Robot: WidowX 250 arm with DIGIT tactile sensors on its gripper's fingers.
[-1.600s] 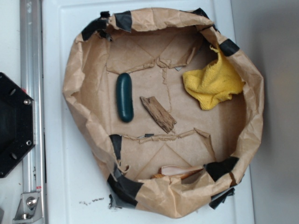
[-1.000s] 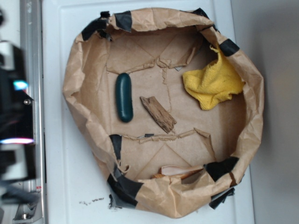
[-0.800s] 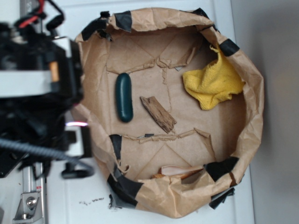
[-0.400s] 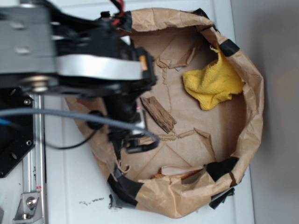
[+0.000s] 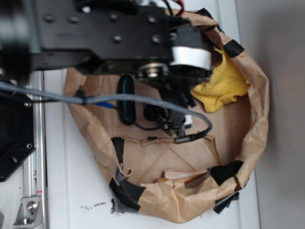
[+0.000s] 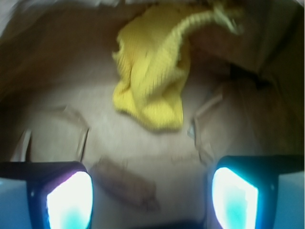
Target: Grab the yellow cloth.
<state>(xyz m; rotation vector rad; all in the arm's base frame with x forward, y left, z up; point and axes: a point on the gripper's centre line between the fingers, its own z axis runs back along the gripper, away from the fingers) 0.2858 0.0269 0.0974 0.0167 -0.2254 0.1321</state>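
Observation:
The yellow cloth (image 5: 224,86) lies crumpled at the right side of the brown paper basin (image 5: 257,124), against its wall. In the wrist view the cloth (image 6: 152,81) lies ahead of my gripper (image 6: 152,200), apart from it. The jaws stand wide open and empty. Both fingertips (image 6: 69,202) glow at the bottom corners. A piece of brown wood (image 6: 126,186) lies on the paper floor between them. In the exterior view my arm (image 5: 143,43) reaches from the upper left over the basin's middle and covers the cloth's left edge. The fingers are hidden beneath the arm.
A dark green oblong object (image 5: 126,102) lies at the basin's left, partly under the arm. The basin's crumpled walls carry black tape patches (image 5: 226,171). A metal rail (image 5: 35,162) and a black base plate (image 5: 14,133) stand at the left on the white table.
My arm has swung in from the far left, crossed the basin's left rim and moved right over its middle, now covering the wood piece and reaching the cloth's edge. The cloth has not moved.

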